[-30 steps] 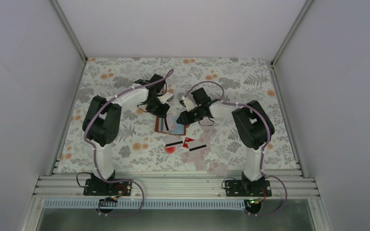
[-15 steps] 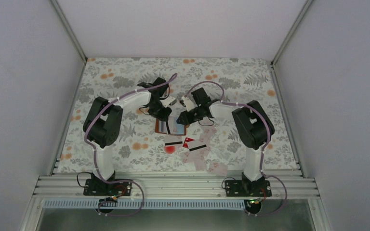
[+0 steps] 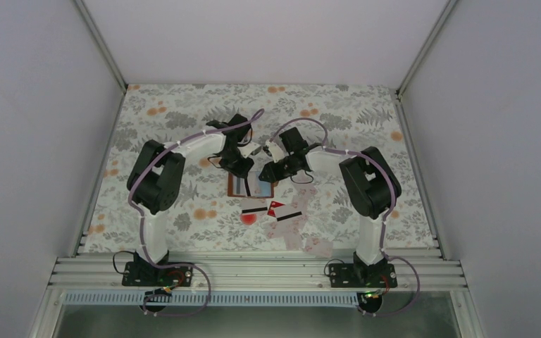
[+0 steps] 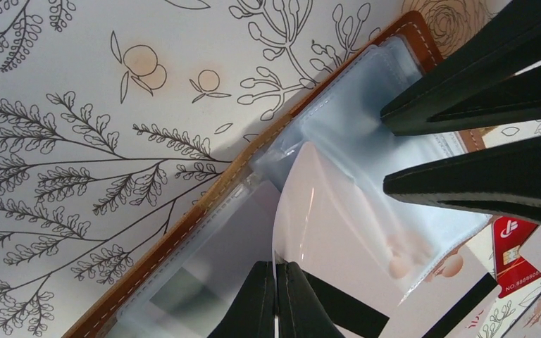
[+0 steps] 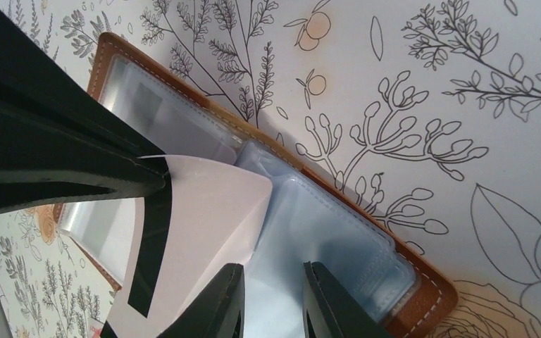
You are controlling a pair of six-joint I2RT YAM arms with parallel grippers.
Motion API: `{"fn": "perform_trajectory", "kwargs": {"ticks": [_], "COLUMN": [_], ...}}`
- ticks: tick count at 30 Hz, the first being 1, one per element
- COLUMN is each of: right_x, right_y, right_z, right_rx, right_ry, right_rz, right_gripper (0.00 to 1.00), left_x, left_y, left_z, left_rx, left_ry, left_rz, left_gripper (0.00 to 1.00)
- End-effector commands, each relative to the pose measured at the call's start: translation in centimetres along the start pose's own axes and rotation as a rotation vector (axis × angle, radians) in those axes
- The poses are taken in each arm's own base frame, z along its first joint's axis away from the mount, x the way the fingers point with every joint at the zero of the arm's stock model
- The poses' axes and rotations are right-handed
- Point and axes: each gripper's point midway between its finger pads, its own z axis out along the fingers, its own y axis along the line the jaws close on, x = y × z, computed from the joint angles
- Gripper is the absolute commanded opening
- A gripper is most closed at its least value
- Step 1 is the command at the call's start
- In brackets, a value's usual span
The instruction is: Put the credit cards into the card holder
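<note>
Offered one card to the open card holder (image 4: 204, 201).
Spread flat on the floral surface (image 3: 366, 120), brown cover down. Pinned the holder's clear sleeve (image 5: 338, 218) with the right hand (image 5: 273, 271), fingers part-spread, gripping nothing evident. Clamped the left hand (image 4: 276, 267) shut on a pale black-striped card (image 4: 338, 232), bowed over the holder's middle fold. Left spare credit cards (image 3: 285, 220) just beside the holder's near edge. Judged best: flatten the card, square its edge to the pocket mouth, push slowly.

Top view: small brown leather card holder (image 3: 239, 189) partly under left gripper (image 3: 242, 165) & right gripper (image 3: 263, 173); pockets too small to tell. Left wrist: pale black-striped plastic card (image 4: 338, 225) runs off btm edge; red plastic card (image 4: 511, 248) partly behind right gripper. Right wrist: part of holder behind left gripper.
</note>
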Motion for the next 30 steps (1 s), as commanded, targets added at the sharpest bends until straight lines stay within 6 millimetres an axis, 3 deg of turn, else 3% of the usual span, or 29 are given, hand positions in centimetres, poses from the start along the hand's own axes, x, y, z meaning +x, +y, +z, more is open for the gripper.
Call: {"fn": "perform_trajectory", "kwargs": {"ticks": [1, 8, 12, 18, 25, 30], "right_x": [1.4, 0.0, 0.2, 3.6, 6.9, 8.4], "right_y": [-2.6, -2.2, -1.4, -0.9, -0.8, 0.8], "right_z": [-0.2, -2.4, -4.5, -4.6, -3.8, -3.7], "right_rx": [0.127, 0.152, 0.151, 0.095, 0.057, -0.035], "right_ry": [0.041, -0.020, -0.060, -0.021, 0.044, 0.078], "right_rz": [0.019, 0.023, 0.045, 0.139, 0.231, 0.259], "right_gripper": [0.23, 0.24, 0.33, 0.43, 0.44, 0.44], "left_x": [2.0, 2.7, 3.1, 2.1, 1.8, 2.2], "left_y": [-0.2, 0.7, 0.8, 0.2, -0.1, -0.2], "left_z": [2.9, 2.8, 2.5, 1.7, 1.4, 1.4], "left_rx": [0.011, -0.029, -0.020, 0.020, 0.035, 0.042], "left_ry": [0.123, 0.143, 0.124, 0.062, 0.043, 0.041], "left_rz": [-0.006, -0.065, -0.101, -0.139, -0.188, -0.206], "left_gripper": [0.02, 0.03, 0.02, 0.02, 0.02, 0.02]}}
